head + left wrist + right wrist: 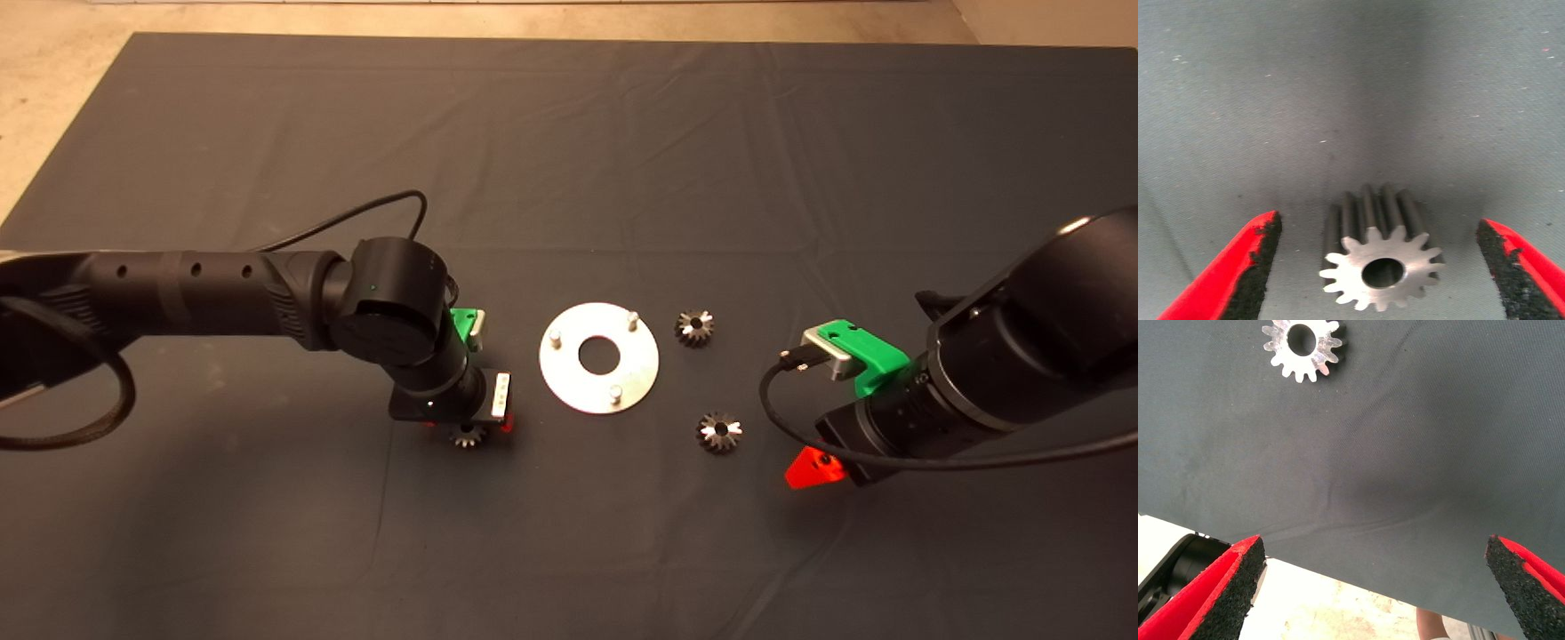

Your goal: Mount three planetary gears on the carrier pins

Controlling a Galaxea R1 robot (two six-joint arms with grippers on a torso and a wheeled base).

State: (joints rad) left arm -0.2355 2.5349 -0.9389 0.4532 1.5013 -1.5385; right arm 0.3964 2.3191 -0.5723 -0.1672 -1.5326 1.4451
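Spread wide, the left gripper (pixel 1381 267) straddles one planetary gear (pixel 1379 257) standing on the mat (pixel 267 533), its pads clear of the teeth. Just beside lies the disc (pixel 598 357) with bare carrier pins (pixel 615 392). Beyond it sit two more gears (pixel 694 327), then the right gripper (pixel 1375 587), open and empty.

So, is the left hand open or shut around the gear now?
Open. The left hand has its red fingers spread on both sides of the gear, with mat visible between each pad and the teeth.
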